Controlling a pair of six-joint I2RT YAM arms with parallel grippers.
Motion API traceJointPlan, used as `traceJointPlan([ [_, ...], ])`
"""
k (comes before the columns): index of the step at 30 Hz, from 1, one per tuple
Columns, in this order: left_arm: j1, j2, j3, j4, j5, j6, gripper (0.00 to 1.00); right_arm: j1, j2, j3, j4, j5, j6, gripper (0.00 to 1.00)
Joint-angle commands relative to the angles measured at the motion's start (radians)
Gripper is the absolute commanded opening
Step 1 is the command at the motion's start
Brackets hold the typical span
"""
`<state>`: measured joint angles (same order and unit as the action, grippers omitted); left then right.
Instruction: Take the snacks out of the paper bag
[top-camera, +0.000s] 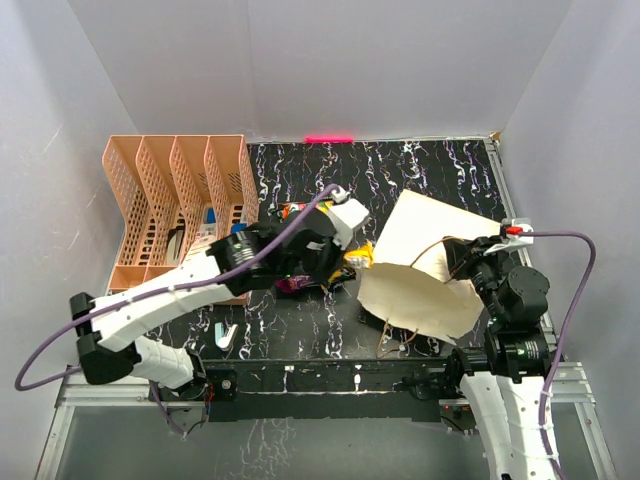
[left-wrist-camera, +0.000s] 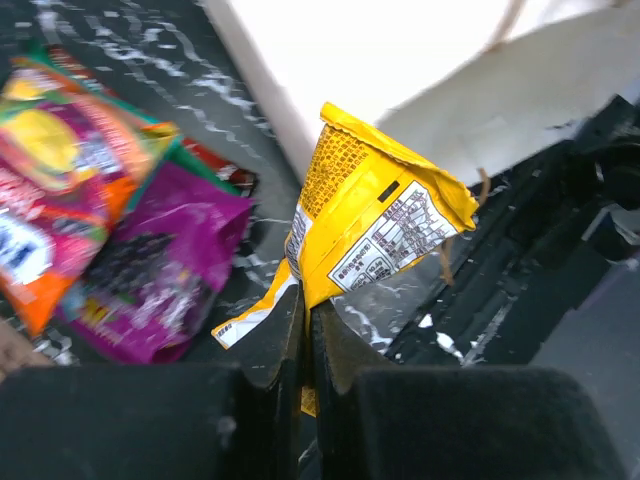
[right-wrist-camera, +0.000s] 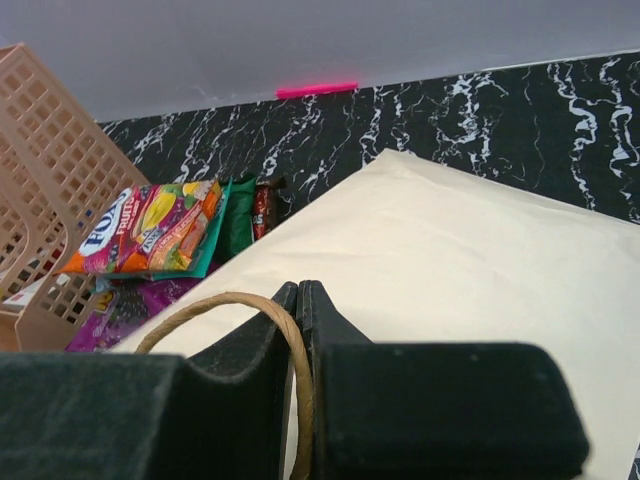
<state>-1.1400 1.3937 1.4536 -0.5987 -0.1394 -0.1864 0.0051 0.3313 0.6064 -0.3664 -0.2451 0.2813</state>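
Note:
The cream paper bag (top-camera: 425, 270) lies tilted on the black marbled table, its mouth toward the table's front edge. My left gripper (left-wrist-camera: 306, 300) is shut on the lower edge of a yellow snack packet (left-wrist-camera: 375, 215) and holds it just outside the bag's mouth (top-camera: 358, 258). My right gripper (right-wrist-camera: 298, 292) is shut on the bag's brown cord handle (right-wrist-camera: 215, 305), over the bag's flat side (right-wrist-camera: 460, 260). A purple packet (left-wrist-camera: 160, 270), an orange-red-yellow packet (left-wrist-camera: 60, 180) and a green packet (right-wrist-camera: 238, 215) lie on the table left of the bag.
The peach lattice file rack (top-camera: 175, 200) stands at the back left, holding stationery. A small white piece (top-camera: 226, 335) lies near the front edge. A pink tape mark (top-camera: 329, 138) is at the table's far edge. Grey walls close in the sides.

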Motion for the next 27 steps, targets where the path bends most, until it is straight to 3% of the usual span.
traceJointPlan([
  [1,0.042,-0.099,0.071,-0.171,-0.251,0.005,0.00,-0.002,-0.041,0.021,0.042,0.087,0.027,0.08],
  [4,0.089,-0.107,0.060,-0.140,-0.316,0.089,0.00,-0.002,-0.053,0.018,0.047,0.093,0.028,0.08],
  [10,0.183,-0.066,-0.067,0.215,-0.449,0.432,0.00,-0.002,-0.060,0.018,0.046,0.069,0.030,0.08],
  [15,0.234,0.048,-0.132,0.484,-0.410,0.672,0.00,-0.002,-0.080,0.014,0.052,0.047,0.030,0.08],
  [18,0.242,0.100,-0.164,0.565,-0.364,0.728,0.00,-0.002,-0.083,0.014,0.053,0.032,0.031,0.08],
  [27,0.264,0.207,-0.294,0.665,-0.395,0.757,0.00,-0.002,-0.078,0.014,0.060,-0.007,0.026,0.08],
])
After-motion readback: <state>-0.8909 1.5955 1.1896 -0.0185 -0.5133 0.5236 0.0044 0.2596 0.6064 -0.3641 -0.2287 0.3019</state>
